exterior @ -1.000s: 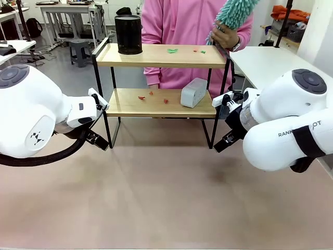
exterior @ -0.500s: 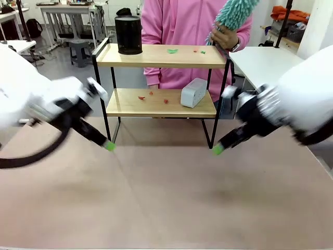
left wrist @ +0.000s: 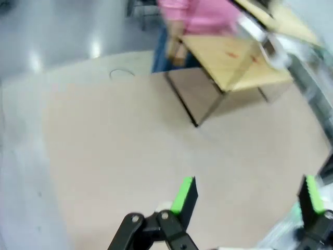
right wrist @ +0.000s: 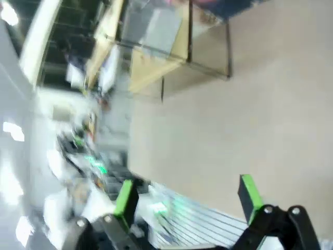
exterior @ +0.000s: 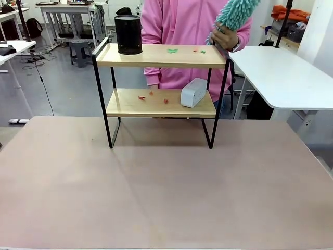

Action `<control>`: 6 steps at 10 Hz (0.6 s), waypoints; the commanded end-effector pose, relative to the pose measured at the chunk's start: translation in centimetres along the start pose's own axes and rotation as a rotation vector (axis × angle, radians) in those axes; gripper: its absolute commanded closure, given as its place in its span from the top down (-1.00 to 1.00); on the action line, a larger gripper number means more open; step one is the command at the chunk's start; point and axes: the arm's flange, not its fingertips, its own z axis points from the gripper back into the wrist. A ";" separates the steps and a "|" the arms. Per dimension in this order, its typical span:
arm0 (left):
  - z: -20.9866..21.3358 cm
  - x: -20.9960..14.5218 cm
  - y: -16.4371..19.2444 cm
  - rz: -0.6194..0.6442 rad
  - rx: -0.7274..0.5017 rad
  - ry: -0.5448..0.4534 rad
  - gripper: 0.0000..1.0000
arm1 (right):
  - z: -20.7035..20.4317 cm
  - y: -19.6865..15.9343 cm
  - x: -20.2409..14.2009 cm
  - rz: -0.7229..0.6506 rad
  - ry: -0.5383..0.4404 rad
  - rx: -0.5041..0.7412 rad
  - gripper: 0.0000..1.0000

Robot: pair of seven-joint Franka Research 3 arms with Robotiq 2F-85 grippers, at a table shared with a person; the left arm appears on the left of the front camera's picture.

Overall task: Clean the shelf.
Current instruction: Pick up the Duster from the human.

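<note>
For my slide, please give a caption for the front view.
Person with raised duster stands behind the shelf, which bears scraps.

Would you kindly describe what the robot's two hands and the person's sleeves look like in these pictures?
The left hand has two black fingers on jointed black links with pale pins, each tipped with a bright green pad. The right hand matches it: black links, green pads. The person wears a plain pink long-sleeved top.

Shelf [exterior: 156, 54]: pale matt wood boards, thin black metal frame. Worktop [exterior: 166, 198]: smooth, matt. Duster [exterior: 237, 13]: fluffy teal cloth. Person's top [exterior: 177, 23]: pink cloth.
</note>
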 end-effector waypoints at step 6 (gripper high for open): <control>4.0 -4.3 7.6 0.297 -0.019 -0.221 1.00 | 5.4 -8.0 -0.7 -0.277 -0.220 0.069 1.00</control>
